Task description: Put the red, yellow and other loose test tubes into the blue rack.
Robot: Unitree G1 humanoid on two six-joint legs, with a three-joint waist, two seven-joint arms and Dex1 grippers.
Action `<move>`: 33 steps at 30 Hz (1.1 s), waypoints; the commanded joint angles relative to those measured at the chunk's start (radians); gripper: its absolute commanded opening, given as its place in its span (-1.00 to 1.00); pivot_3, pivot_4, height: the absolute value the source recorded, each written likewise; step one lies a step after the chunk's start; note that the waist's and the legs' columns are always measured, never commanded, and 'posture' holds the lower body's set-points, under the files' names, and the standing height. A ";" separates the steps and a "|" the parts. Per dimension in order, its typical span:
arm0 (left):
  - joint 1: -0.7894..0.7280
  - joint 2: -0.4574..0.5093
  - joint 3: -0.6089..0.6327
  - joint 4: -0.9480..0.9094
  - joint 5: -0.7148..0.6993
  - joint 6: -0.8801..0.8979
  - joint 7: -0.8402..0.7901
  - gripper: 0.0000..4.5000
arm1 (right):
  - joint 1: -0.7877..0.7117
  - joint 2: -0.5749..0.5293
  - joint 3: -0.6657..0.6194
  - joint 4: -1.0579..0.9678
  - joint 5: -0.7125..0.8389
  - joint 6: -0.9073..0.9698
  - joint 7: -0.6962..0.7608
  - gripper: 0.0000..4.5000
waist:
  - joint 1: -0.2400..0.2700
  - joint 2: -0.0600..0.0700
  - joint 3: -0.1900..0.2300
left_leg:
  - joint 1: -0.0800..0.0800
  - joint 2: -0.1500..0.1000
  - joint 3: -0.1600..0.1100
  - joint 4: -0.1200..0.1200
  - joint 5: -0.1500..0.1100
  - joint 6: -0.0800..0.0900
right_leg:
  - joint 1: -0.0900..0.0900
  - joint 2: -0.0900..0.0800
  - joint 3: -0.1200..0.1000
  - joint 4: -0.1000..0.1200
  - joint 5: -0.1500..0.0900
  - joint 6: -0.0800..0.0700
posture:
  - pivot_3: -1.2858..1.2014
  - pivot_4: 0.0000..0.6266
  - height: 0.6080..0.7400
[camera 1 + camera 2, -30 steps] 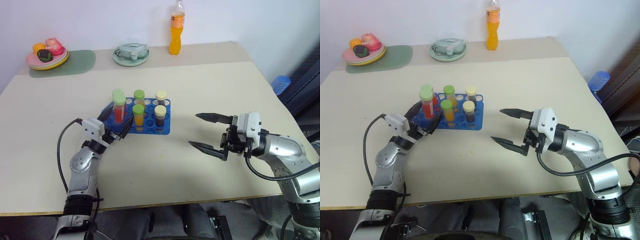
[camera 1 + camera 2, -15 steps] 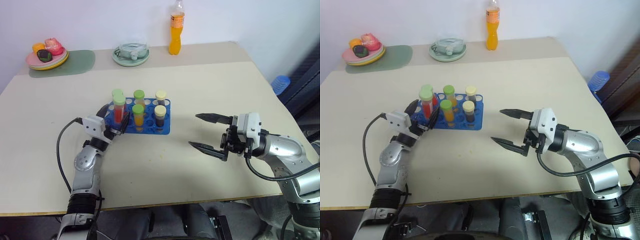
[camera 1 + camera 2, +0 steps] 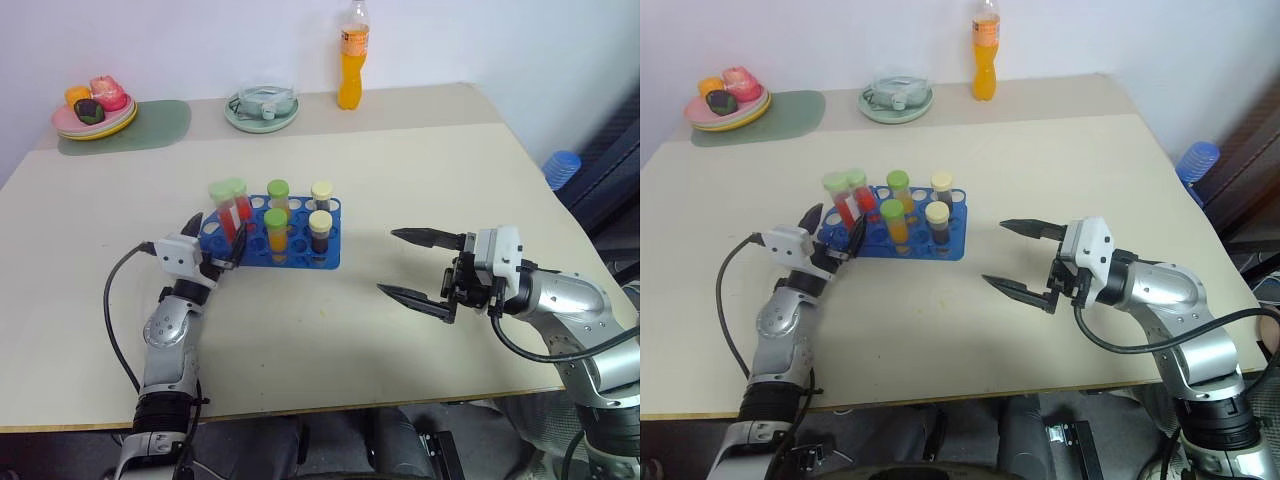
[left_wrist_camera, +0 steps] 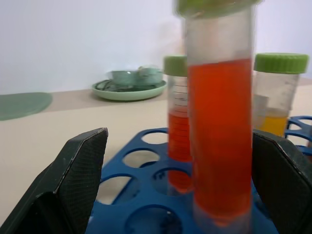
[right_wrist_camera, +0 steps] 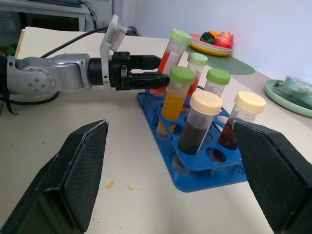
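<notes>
The blue rack (image 3: 300,264) stands mid-table, and every tube in view sits in one of its holes. These are two red tubes, two yellow-orange tubes (image 3: 276,232) and two dark brown tubes (image 3: 320,232). The front-left red tube (image 3: 233,215) leans to the left. My left gripper (image 3: 213,240) is open around this tube (image 4: 222,136), with the tube against the right finger and a gap showing only to the left finger. My right gripper (image 3: 402,265) hovers open and empty over bare table to the right of the rack.
At the back of the table stand an orange drink bottle (image 3: 352,60), a pale green dish (image 3: 262,110), and a plate of food (image 3: 95,112) on a green mat. A stack of blue cups (image 3: 562,168) sits beyond the right edge.
My left gripper has swung a little to the left at the rack's corner. The front-left red tube between its fingers has tipped from upright to leaning left. The right arm has kept still.
</notes>
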 commanded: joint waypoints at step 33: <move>0.333 0.476 0.180 -0.411 -0.336 0.440 -0.498 0.96 | 0.321 0.087 -0.185 -0.092 -0.005 0.106 -0.331 0.85 | -0.002 0.001 0.000 | 0.001 0.000 0.000 -0.002 0.000 0.001 | 0.000 0.000 0.000 0.000 0.000 0.000 | 0.03 -0.52 1.00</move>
